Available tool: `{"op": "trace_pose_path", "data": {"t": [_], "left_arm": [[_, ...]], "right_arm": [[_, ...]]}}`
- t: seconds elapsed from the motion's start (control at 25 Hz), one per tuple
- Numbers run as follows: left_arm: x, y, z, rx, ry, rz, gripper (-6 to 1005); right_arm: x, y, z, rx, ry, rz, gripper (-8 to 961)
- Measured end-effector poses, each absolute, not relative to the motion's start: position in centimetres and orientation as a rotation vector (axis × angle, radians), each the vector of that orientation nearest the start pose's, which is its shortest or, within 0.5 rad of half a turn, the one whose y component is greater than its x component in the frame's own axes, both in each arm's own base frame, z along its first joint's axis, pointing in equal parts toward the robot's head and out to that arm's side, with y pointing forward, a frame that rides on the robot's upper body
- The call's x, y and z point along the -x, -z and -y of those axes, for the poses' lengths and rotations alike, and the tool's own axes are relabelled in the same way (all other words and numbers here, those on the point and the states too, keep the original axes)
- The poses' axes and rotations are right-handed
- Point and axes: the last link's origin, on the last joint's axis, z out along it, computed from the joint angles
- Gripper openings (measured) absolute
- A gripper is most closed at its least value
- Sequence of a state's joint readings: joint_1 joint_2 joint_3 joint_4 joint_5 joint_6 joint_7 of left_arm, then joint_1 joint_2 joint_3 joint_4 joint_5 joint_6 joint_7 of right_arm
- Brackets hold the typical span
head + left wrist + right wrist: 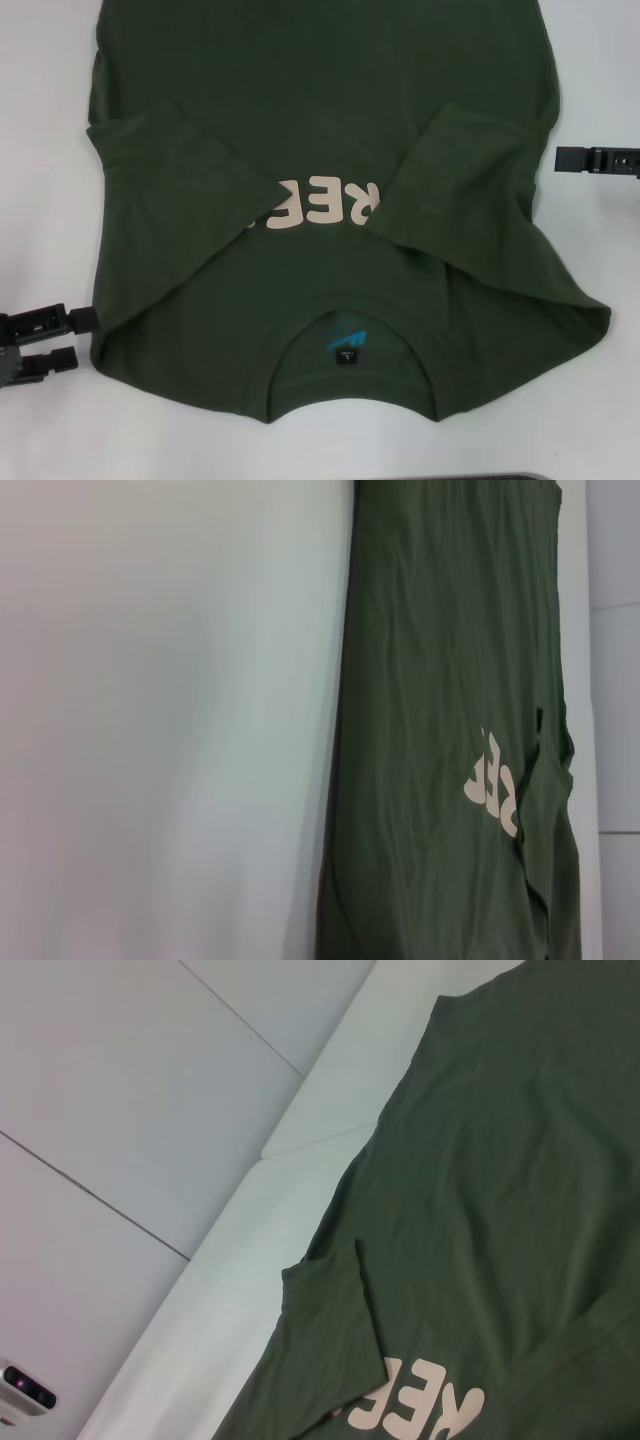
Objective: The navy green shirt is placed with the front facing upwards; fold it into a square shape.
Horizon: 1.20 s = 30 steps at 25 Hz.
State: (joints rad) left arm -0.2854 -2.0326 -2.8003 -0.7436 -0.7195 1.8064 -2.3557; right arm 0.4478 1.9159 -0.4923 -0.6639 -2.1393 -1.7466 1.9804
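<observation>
The dark olive-green short-sleeved cotton T-shirt [330, 130] lies flat, front up, on the white counter [50, 150], collar toward the robot. Both sleeves are folded inward over the chest, partly covering the cream lettering [315, 208]; only the middle letters show. A small blue and black neck label [345, 345] sits inside the collar. The shirt's far hem runs out of the head view.

The left gripper [72, 335] sits low on the counter, just beside the shirt's near left shoulder, jaws parted, holding nothing. The right gripper [560, 158] is off the shirt's right edge, apart from the cloth; its jaw state cannot be told.
</observation>
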Motion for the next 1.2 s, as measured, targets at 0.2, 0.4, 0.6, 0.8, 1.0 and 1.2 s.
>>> {"op": "trace_pose_path", "data": {"t": [0.2,0.4,0.6,0.8,1.0,1.2], "left_arm": [[36.9,-4.3,-21.5,-2.009,-0.617,-2.422,919],[37.1,-4.1,-21.4,-1.990,-0.603,-2.449,919],[37.2,-3.8,-21.4,-1.975,-0.584,-2.463,919],[37.1,-3.6,-21.4,-1.972,-0.587,-2.464,919],[37.1,-3.2,-21.4,-1.959,-0.590,-2.465,919],[37.0,-3.1,-21.6,-1.953,-0.596,-2.467,920]], "right_arm": [[-32.1,-8.0,-29.9,2.446,-0.723,-1.523,817],[-32.1,-8.0,-30.0,2.440,-0.722,-1.523,817],[-32.2,-8.0,-30.0,2.435,-0.720,-1.523,818],[-32.2,-8.0,-30.1,2.433,-0.720,-1.524,817],[-32.2,-8.0,-30.1,2.434,-0.721,-1.524,818],[-32.1,-7.9,-30.1,2.435,-0.723,-1.524,818]]}}
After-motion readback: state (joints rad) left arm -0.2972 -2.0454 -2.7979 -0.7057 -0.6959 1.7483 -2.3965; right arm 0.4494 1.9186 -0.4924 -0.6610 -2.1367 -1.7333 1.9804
